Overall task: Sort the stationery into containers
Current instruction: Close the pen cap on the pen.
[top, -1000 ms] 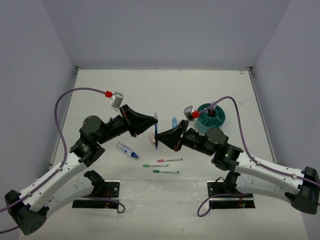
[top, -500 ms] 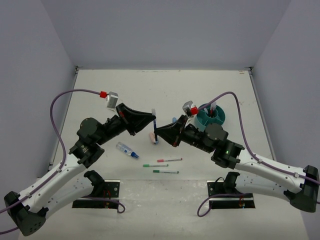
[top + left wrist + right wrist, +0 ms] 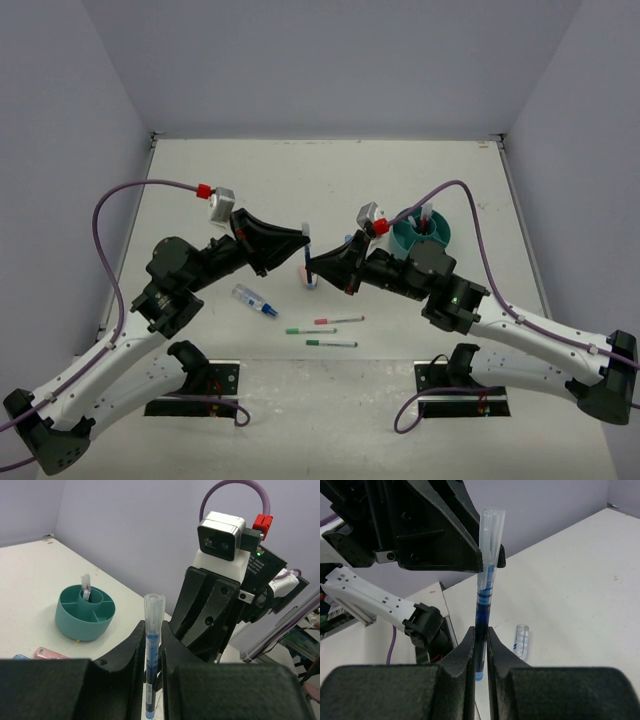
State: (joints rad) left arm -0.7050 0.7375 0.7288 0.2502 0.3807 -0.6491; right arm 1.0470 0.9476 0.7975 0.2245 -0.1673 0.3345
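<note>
A blue pen [image 3: 308,254] with a clear cap stands nearly upright above the table's middle, held at both ends. My left gripper [image 3: 304,236] is shut on its upper part; in the left wrist view the pen [image 3: 153,609] rises between the jaws [image 3: 152,631]. My right gripper [image 3: 312,272] is shut on the lower part, the pen [image 3: 487,575] standing up from its jaws [image 3: 480,634]. The teal divided cup [image 3: 422,232] sits at the right with a pen standing in it. A clear blue-capped tube [image 3: 256,301] lies to the left.
Three thin pens lie in front: pink-tipped [image 3: 340,321], green [image 3: 310,330] and green [image 3: 331,343]. A pink item [image 3: 304,275] lies under the grippers and a blue highlighter [image 3: 349,241] beside them. The cup [image 3: 85,612] and a pink highlighter [image 3: 49,653] show past my left fingers.
Both grippers and the blue pen have risen slightly. The pen stays gripped by both.
</note>
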